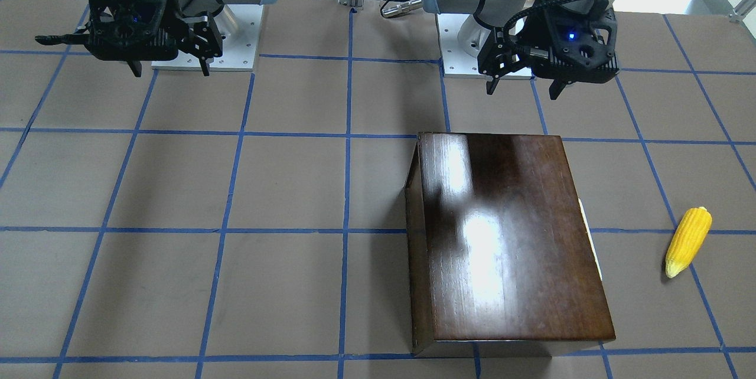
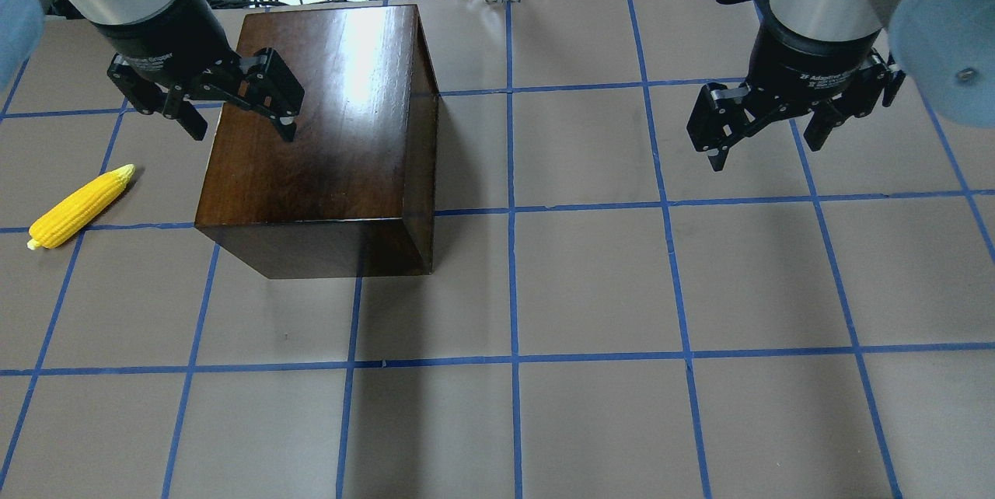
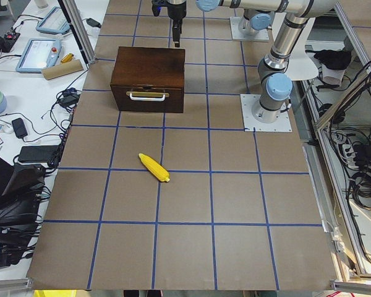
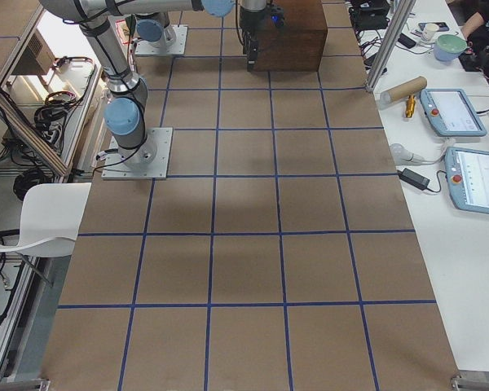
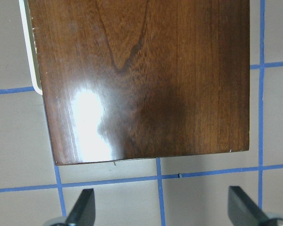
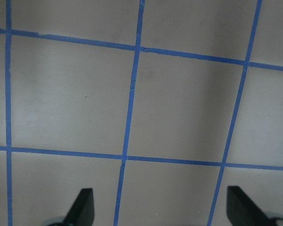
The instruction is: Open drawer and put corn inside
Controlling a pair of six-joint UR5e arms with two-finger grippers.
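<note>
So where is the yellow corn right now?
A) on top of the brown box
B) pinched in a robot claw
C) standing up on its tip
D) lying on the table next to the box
D: the corn lies flat on the table, off to one side of the box and not touching it. The left gripper and right gripper are both open and empty.
</note>
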